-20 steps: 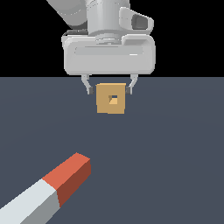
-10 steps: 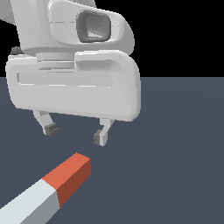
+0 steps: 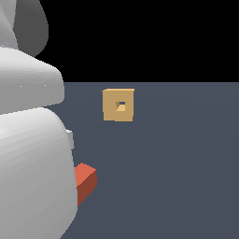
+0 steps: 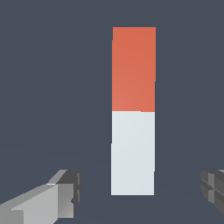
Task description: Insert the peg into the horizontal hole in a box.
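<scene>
Filling the exterior view's left, the arm's pale casing (image 3: pixel 32 154) hides all of the peg (image 3: pixel 86 179) but its red end on the near floor (image 3: pixel 177 177). Farther off stands the box (image 3: pixel 119 105), its hole (image 3: pixel 121 106) dark, well apart from the peg.

From the wrist view, the gripper (image 4: pixel 140 190) is spread wide, fingers (image 4: pixel 65 190) flanking the peg's (image 4: pixel 133 109) grey half without touching it.

Peg (image 4: pixel 133 111) flat on the dark desk (image 4: pixel 48 87), whole length in sight: red-orange half farther from the end effector (image 4: pixel 140 192), pale grey-white half nearer. Pale end lying between the two fingers (image 4: pixel 65 190), touching neither. Fingers spread wide, one on each side of the peg, gap clear on both sides. Nothing gripped.
</scene>
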Controlling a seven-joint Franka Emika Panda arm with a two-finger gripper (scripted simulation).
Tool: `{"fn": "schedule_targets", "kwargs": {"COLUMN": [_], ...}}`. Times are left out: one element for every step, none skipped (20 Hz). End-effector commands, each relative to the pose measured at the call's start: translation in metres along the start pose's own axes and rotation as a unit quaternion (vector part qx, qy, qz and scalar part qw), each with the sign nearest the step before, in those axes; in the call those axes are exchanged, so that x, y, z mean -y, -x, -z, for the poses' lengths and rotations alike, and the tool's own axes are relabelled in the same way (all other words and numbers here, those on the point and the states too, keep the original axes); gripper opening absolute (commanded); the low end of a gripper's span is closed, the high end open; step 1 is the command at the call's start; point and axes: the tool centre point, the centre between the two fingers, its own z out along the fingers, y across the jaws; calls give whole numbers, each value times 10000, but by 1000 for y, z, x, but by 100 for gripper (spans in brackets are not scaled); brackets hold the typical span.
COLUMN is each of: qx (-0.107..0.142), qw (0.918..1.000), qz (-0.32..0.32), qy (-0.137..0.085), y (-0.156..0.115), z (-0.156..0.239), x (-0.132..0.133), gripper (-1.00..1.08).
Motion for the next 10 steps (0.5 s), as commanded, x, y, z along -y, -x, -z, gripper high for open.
{"fn": "schedule_targets", "kwargs": {"qx": [-5, -7, -8, -10, -12, -13, -14, -14, -12, -12], "qw": [10000, 9999, 9999, 9999, 10000, 10000, 10000, 10000, 10000, 10000], "qz": [-97, -111, -114, -106, -88, -63, -47, -43, -60, -60], "qy": [3, 2, 1, 1, 1, 1, 1, 1, 0, 0], "y": [8, 9, 9, 9, 7, 5, 4, 3, 5, 5], "z": [-4, -4, -5, -4, -4, -3, -3, -2, -3, -3], "x": [3, 3, 3, 3, 2, 2, 1, 1, 2, 2], "gripper": [100, 100, 100, 100, 100, 100, 100, 100, 100, 100]}}
